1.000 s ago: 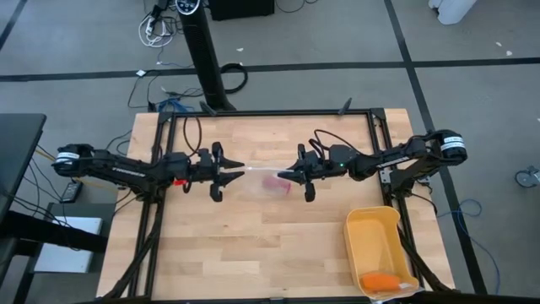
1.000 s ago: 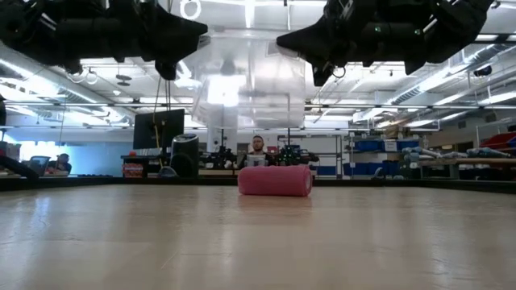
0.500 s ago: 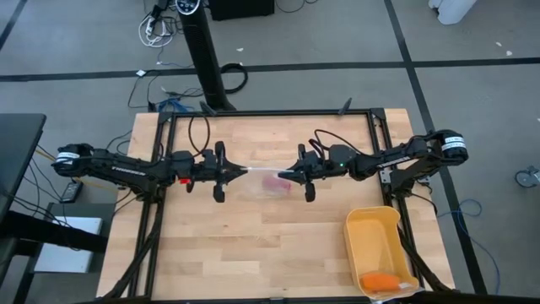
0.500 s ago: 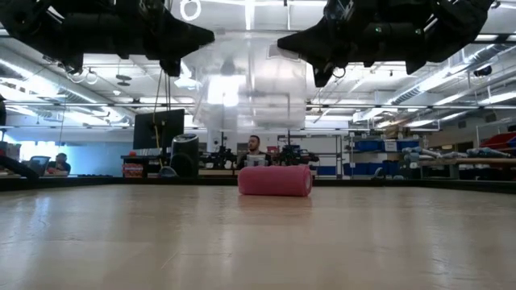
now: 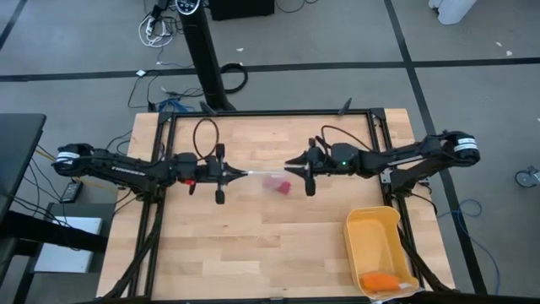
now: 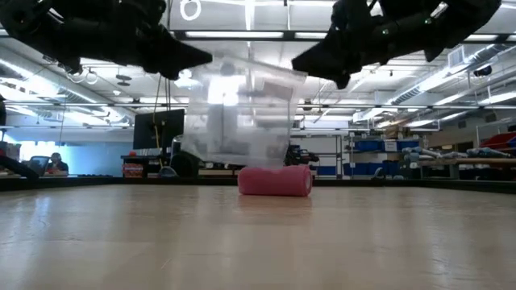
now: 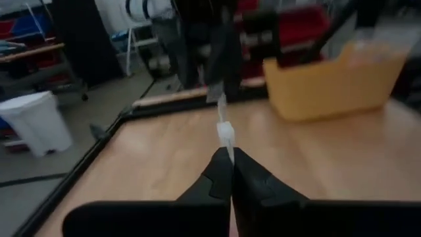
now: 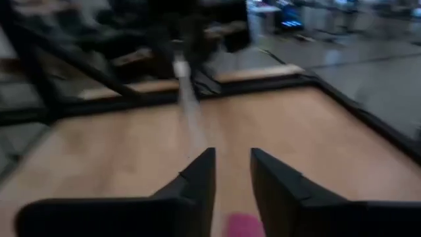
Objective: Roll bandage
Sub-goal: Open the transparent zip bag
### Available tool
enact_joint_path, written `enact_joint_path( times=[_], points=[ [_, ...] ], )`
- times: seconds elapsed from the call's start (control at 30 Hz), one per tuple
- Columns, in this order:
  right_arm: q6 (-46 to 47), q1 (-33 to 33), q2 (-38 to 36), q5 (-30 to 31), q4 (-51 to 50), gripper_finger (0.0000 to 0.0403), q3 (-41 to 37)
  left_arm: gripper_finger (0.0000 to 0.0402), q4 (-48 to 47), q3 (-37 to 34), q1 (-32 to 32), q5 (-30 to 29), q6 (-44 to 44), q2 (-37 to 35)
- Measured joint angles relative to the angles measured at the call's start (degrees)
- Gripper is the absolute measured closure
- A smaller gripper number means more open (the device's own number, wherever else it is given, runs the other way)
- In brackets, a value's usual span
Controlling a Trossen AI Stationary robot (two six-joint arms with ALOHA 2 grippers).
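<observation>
A: Where's the bandage [image 6: 275,180]?

B: We see it rolled into a short pink cylinder, lying on its side on the table [image 5: 253,245] near the middle, between the two grippers. In the high view it's the pink spot [image 5: 278,184] under the clear plastic bag [image 6: 242,109].

A: Left gripper [image 5: 237,173]?

B: Fingers pressed together in the left wrist view [image 7: 230,172], pinching a corner of the clear plastic bag. The bag's edge sticks up from the fingertips as a thin white strip [image 7: 225,135]. We read that as clamped on the bag.

A: Right gripper [image 5: 291,163]?

B: Parted. Right wrist view shows a clear gap between the two fingers [image 8: 200,172], nothing in the gap. A pink bit of the bandage [image 8: 245,226] shows below the gripper, not touched.

A: So who's holding the bag?

B: Left only, as far as we can see. In the low view the bag hangs above the bandage, tilted, between both grippers. Whether it touches the right gripper's tips, we can't tell.

A: Anything else on the table?

B: Yellow bin [image 5: 376,247] at the front right corner, small orange object [image 5: 379,279] inside it. Well apart from both grippers.
</observation>
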Motion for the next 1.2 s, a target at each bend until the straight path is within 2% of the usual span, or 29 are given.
enact_joint_path(
  times=[0.17,0.27,0.37,0.57,0.77,0.97,1.2],
  points=[
    [0.51,0.39,-4.04,1.63,-1.67,0.0251,0.73,0.04,-1.88,0.0,-3.18,-7.5,7.6,0.0],
    [0.08,2.4,-2.6,1.57,-4.09,0.0252,4.87,0.04,-2.77,0.53,-5.42,-11.83,10.59,0.0],
    [-2.99,4.77,1.57,1.59,-10.59,0.0261,12.05,0.04,-6.44,3.07,-7.23,-15.03,12.81,0.0],
    [-10.86,7.62,11.4,4.88,-29.13,0.0272,30.22,0.0401,-16.4,10.41,-8.63,-16.26,14.49,-0.02],
    [-15.23,7.88,18.31,5.88,-41.01,0.0271,43.73,0.0401,-23.18,14.77,-8.69,-17.37,14.49,-0.02],
    [-17.11,7.78,22.75,6.4,-48.66,0.028,50.76,0.0401,-22.95,14.97,-8.7,-17.35,14.32,-0.01],
    [-17.99,7.48,24.64,6.49,-49.65,0.0297,51.82,0.0401,-22.83,14.97,-8.69,-17.3,14.08,0.0]
  ],
)
